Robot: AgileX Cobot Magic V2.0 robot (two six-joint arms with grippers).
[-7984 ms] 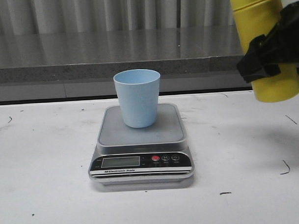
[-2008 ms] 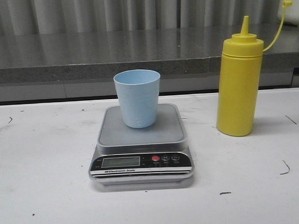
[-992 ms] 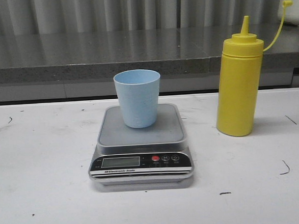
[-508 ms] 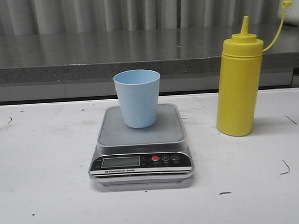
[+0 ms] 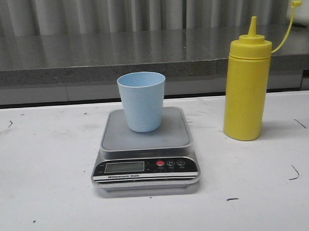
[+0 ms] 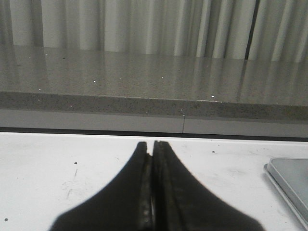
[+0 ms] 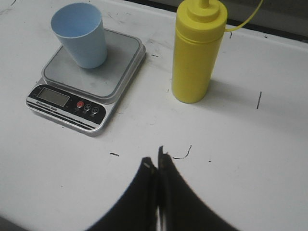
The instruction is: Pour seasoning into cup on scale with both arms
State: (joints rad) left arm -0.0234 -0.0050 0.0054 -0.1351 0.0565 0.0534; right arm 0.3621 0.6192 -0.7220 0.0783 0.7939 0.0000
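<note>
**Bottle upright on table, both my grippers closed on nothing**

Seasoning: standing upright on the white table, long axis vertical, nozzle pointing straight up. Cap strap arcs up and off to the right in the front view. It sits to the right of the scale, near it but not touching. No label or print visible on the yellow body.

Cup: upright on the scale's grey platform, toward the back, mouth up. Can't see inside from the front; from my right wrist camera the interior looks plain blue.

Scale text: strip under the LCD reads roughly "Electronic Scale". LCD digits unreadable. Red button, then two dark buttons beside it, the middle one marked "M"; the rest is too small to read.

My left gripper: fingers pressed together, gripping nothing, over bare table, with the scale's corner off to one side.

My right gripper: fingers together, gripping nothing, above the table, well apart from the bottle and scale.
</note>
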